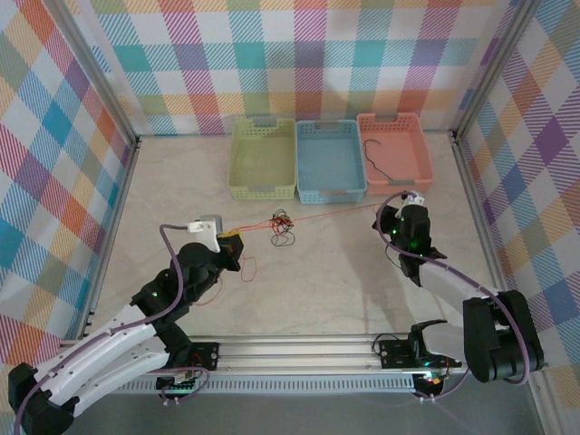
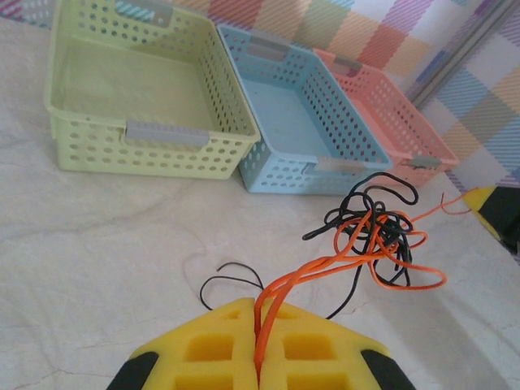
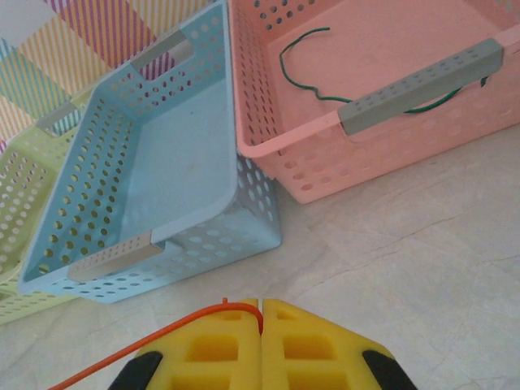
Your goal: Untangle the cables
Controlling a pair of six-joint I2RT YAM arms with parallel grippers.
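Both the left tool point(image 2: 260, 323) and right tool point(image 3: 262, 315) pinch the orange cable point(image 2: 317, 268) taut over the bench point(image 1: 344, 290); we'd pull apart slowly so the black loops point(image 2: 357, 213) near the left slip rather than cinch.

Left basket point(image 1: 263, 192), middle basket point(image 1: 331, 195) and right basket point(image 1: 399, 188) are set in a row at the back of the table point(image 1: 344, 281); a single cable point(image 1: 373, 161) is laid in the right one. The tangle of cables point(image 1: 282, 224) is placed before them, between left gripper point(image 1: 234, 243) and right gripper point(image 1: 388, 216), and strands point(image 1: 335, 214) are led from it to both and pinched there.
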